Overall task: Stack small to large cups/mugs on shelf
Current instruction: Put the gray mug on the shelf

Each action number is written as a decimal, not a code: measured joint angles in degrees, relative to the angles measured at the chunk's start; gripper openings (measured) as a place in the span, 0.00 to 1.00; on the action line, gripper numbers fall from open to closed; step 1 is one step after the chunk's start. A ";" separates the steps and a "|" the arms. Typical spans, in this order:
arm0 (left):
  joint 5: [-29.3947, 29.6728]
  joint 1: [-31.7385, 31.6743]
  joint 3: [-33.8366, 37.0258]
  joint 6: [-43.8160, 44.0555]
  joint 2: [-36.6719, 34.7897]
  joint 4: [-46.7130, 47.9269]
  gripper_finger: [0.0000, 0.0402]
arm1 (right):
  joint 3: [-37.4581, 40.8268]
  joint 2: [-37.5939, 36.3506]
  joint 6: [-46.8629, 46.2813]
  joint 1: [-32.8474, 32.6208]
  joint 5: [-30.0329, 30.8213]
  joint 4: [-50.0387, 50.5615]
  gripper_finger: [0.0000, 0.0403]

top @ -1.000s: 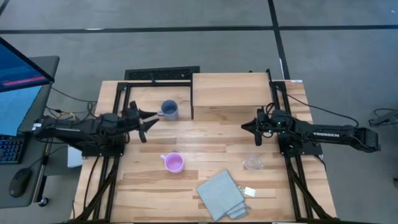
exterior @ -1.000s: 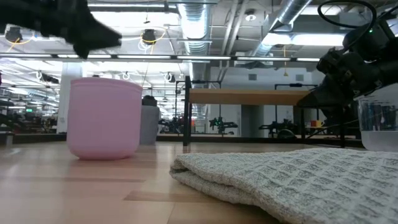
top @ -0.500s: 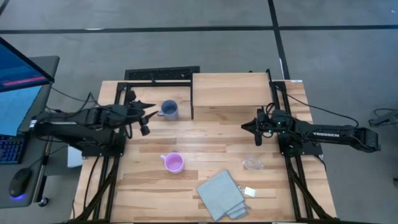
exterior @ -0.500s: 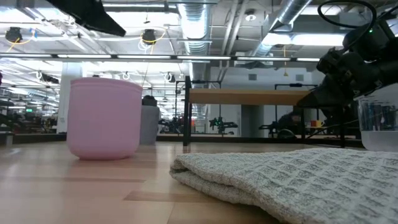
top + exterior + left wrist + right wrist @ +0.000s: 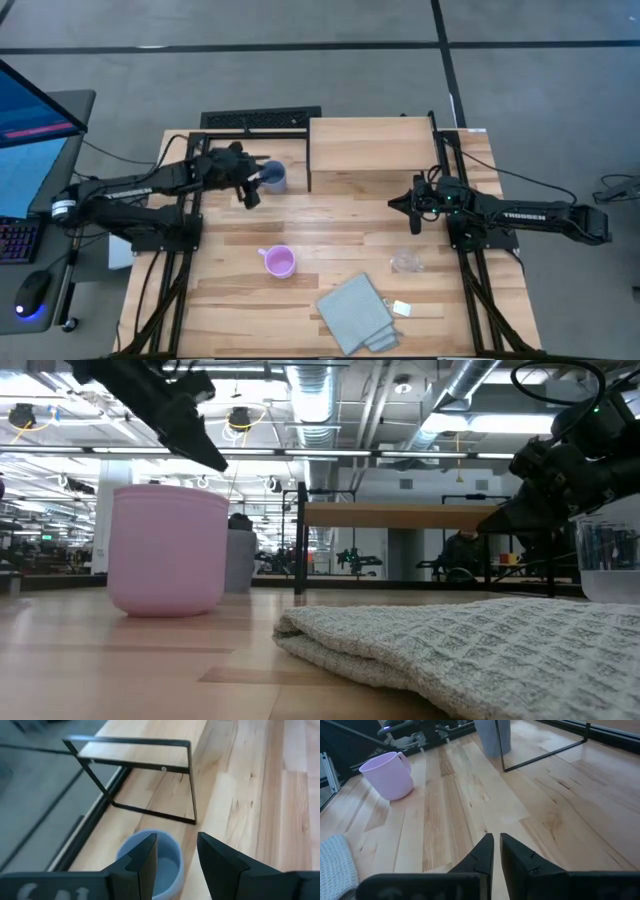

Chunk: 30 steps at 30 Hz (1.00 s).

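Observation:
The blue-grey mug (image 5: 273, 177) stands upright on the table just left of the light-wood shelf (image 5: 370, 145). My left gripper (image 5: 258, 181) is open right above it. In the left wrist view (image 5: 175, 857) one finger shows over the mug's mouth (image 5: 150, 862) and the other beside its outer wall; I cannot tell if they touch. The pink-lilac mug (image 5: 279, 262) stands at the table's middle. The clear cup (image 5: 406, 262) stands toward the right. My right gripper (image 5: 393, 204) is nearly shut and empty, level above the table right of centre.
A folded grey-blue cloth (image 5: 355, 312) lies near the front edge, with a small tag (image 5: 402, 308) beside it. The shelf's thin black legs (image 5: 192, 785) stand close to the blue-grey mug. Bare tabletop (image 5: 340, 225) lies between the two arms.
My left gripper has gone toward the table's far edge and right, to the blue-grey mug. It has tipped so that its fingers now stand over the mug. The mugs, the cup and the cloth have kept still.

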State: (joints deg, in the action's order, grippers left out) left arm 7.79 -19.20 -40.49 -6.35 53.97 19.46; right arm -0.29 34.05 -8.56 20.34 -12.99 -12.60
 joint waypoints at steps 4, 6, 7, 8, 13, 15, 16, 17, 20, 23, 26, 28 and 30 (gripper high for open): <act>-8.19 -4.65 -0.02 0.07 3.00 -3.75 0.33 | -0.01 0.01 0.00 0.00 0.02 0.00 0.14; -11.26 -6.49 -0.02 0.09 4.26 -4.46 0.33 | 0.01 0.01 0.00 0.00 0.02 0.00 0.14; -12.45 -7.30 -0.02 0.10 4.97 -4.59 0.33 | -0.01 0.00 0.00 0.00 0.02 0.00 0.14; -13.28 -8.00 -0.02 0.11 5.74 -4.49 0.33 | 0.00 0.00 0.00 0.00 0.01 0.00 0.14; -14.05 -9.99 -0.02 -1.11 9.80 -3.98 0.33 | 0.01 -0.01 0.00 0.00 0.02 0.00 0.14; -14.06 -10.01 -0.02 -0.59 11.30 -3.95 0.33 | -0.01 -0.01 0.00 0.00 0.01 0.00 0.14; -14.07 -10.01 -0.02 -0.40 11.97 -3.80 0.33 | -0.01 0.00 0.00 0.00 0.02 0.00 0.14; -14.09 -10.01 -0.02 -0.30 12.56 -3.34 0.33 | 0.00 0.00 0.00 0.00 0.01 0.00 0.14; -14.14 -9.65 -0.02 -1.90 14.45 -2.48 0.33 | 0.01 0.01 0.00 0.00 0.02 0.00 0.14; -15.37 -9.57 -0.02 -1.33 15.87 -2.39 0.33 | 0.01 0.00 0.00 0.00 0.02 0.00 0.14; -16.42 -9.51 -0.02 -1.15 17.22 -2.03 0.33 | -0.01 -0.01 0.02 0.00 0.02 0.00 0.14; -15.03 -9.26 -0.02 -1.27 18.27 -1.78 0.33 | -0.01 0.01 0.00 0.00 0.02 0.00 0.14; -14.75 -9.16 -0.02 -1.40 19.15 -1.80 0.33 | -0.01 0.01 0.02 0.00 0.02 0.00 0.14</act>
State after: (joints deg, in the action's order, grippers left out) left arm -6.96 -28.36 -40.51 -7.75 73.12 17.66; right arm -0.30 34.06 -8.54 20.34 -12.97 -12.60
